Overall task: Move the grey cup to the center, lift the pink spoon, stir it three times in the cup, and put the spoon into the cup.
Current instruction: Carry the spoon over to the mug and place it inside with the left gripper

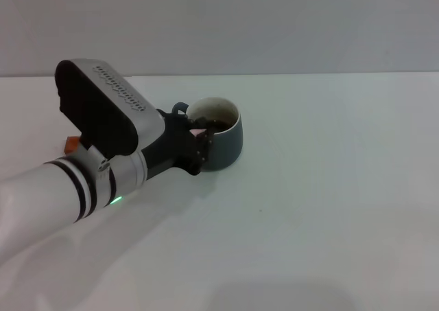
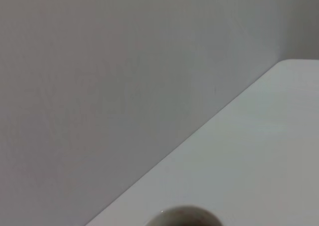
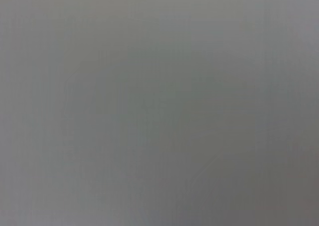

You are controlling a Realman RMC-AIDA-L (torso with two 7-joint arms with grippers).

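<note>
The grey cup [image 1: 228, 143] stands on the white tabletop [image 1: 322, 187], a little left of the middle, with dark liquid inside and its handle toward the back left. My left gripper [image 1: 201, 139] is at the cup's left rim. A small pale pink piece, the pink spoon [image 1: 199, 131], shows between its black fingers at the rim; the spoon's bowl is hidden. The cup's pale rim [image 2: 184, 217] just shows in the left wrist view. My right gripper is out of view; the right wrist view shows only plain grey.
A small orange block [image 1: 70, 144] peeks out behind my left arm at the left. The table's back edge meets a grey wall [image 1: 274, 22].
</note>
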